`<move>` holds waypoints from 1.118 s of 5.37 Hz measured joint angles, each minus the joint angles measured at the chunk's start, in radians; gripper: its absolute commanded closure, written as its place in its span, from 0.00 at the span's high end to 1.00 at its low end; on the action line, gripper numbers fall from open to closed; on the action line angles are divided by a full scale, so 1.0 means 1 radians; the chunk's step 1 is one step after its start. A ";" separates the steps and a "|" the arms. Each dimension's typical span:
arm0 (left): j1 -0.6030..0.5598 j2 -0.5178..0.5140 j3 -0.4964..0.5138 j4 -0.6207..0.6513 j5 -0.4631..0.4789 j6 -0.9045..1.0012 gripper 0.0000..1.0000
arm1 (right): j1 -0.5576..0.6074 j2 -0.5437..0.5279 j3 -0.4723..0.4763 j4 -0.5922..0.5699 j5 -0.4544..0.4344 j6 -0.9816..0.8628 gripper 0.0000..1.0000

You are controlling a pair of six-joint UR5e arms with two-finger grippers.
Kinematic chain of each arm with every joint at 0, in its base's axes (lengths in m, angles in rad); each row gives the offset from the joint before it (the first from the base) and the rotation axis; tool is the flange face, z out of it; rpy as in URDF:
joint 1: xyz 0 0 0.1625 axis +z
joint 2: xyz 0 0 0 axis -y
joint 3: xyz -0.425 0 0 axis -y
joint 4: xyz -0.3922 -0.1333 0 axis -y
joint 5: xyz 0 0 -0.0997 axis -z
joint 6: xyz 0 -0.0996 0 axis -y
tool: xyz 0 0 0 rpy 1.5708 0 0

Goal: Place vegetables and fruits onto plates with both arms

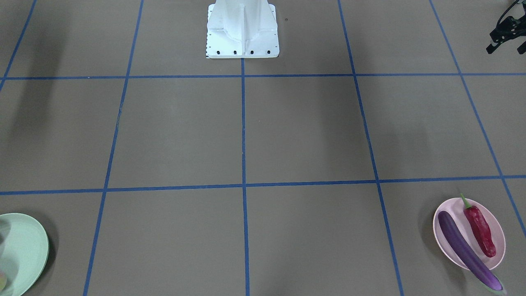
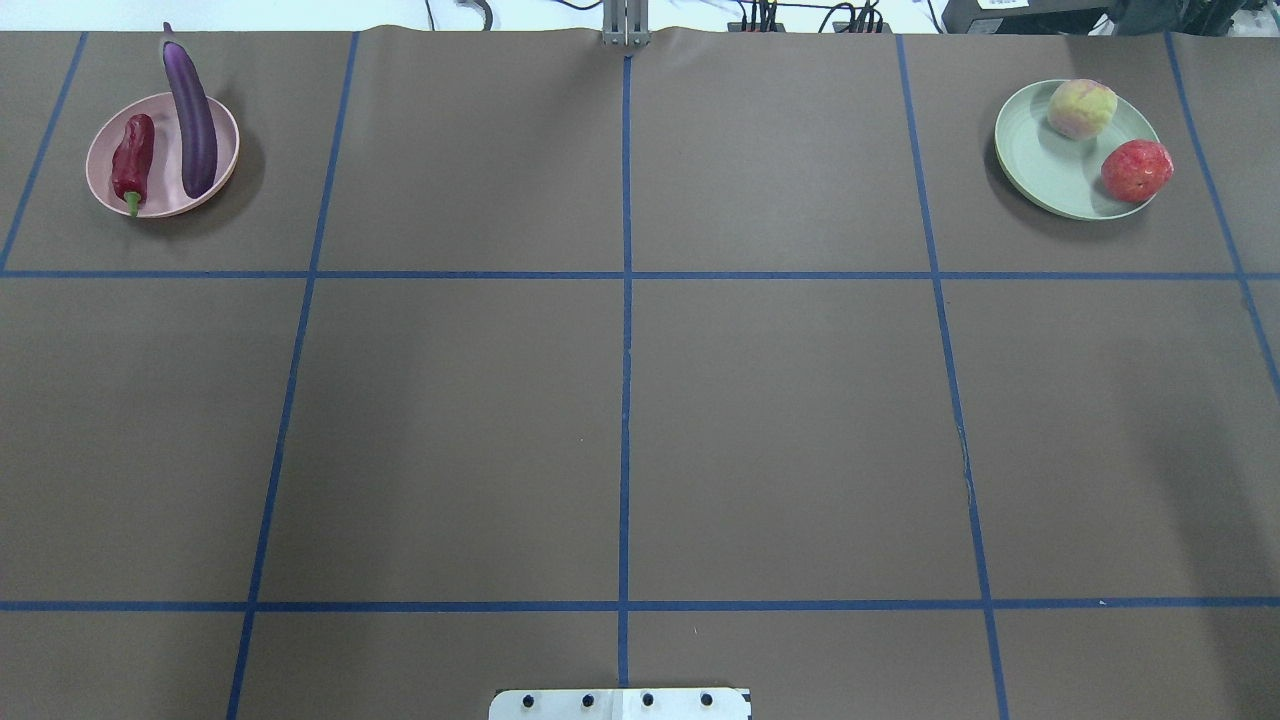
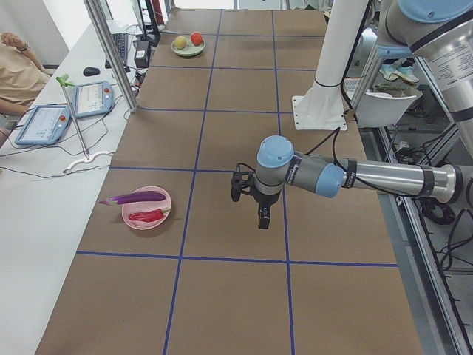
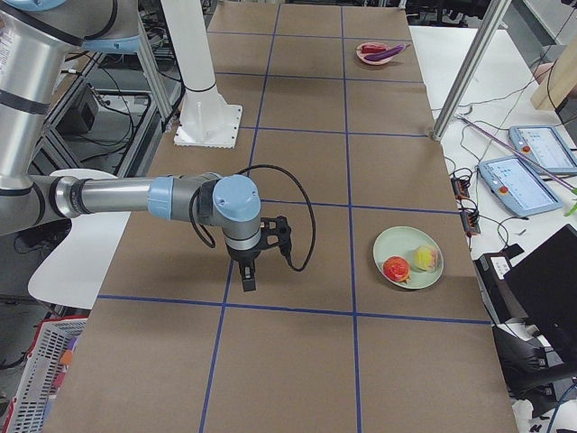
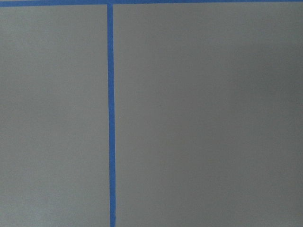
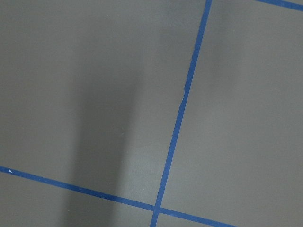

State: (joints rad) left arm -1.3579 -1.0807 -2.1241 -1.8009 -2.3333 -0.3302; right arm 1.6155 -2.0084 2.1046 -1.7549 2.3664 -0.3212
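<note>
The pale pink plate (image 2: pixel 160 200) sits at the table's far left with the purple eggplant (image 2: pixel 190 110) and the red chili (image 2: pixel 132 160) on it; the eggplant's cap end overhangs the rim. The mint green plate (image 2: pixel 1050 170) sits at the far right and holds the whole yellow-pink fruit (image 2: pixel 1082 108) and the bumpy red ball fruit (image 2: pixel 1136 170). My left gripper (image 1: pixel 506 48) hangs empty over bare table near the robot's side, its prongs apart. My right gripper (image 4: pixel 248 280) shows only in the exterior right view, pointing down over bare table; it is open and empty. Both wrist views show only brown table and blue tape.
The white base block (image 1: pixel 242 28) stands at the middle of the robot's edge of the table. Metal posts (image 3: pixel 111 52) rise along the operators' side. A seated person (image 3: pixel 18 66), tablets (image 3: pixel 44 122) and cables lie on the white bench beyond.
</note>
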 measured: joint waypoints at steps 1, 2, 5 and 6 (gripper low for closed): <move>0.002 -0.012 0.005 0.005 0.003 -0.001 1.00 | -0.009 0.011 -0.002 0.000 0.000 0.004 1.00; 0.005 -0.039 0.016 0.021 0.005 -0.001 1.00 | -0.018 0.042 -0.022 -0.001 0.000 0.008 1.00; 0.007 -0.202 0.056 0.159 0.006 0.000 1.00 | -0.039 0.220 -0.180 -0.003 -0.004 0.011 1.00; 0.008 -0.251 0.078 0.188 0.006 0.001 1.00 | -0.045 0.262 -0.220 -0.003 -0.006 0.011 1.00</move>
State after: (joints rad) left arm -1.3503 -1.3313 -2.0462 -1.6126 -2.3270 -0.3294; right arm 1.5701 -1.7464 1.8846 -1.7579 2.3608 -0.3099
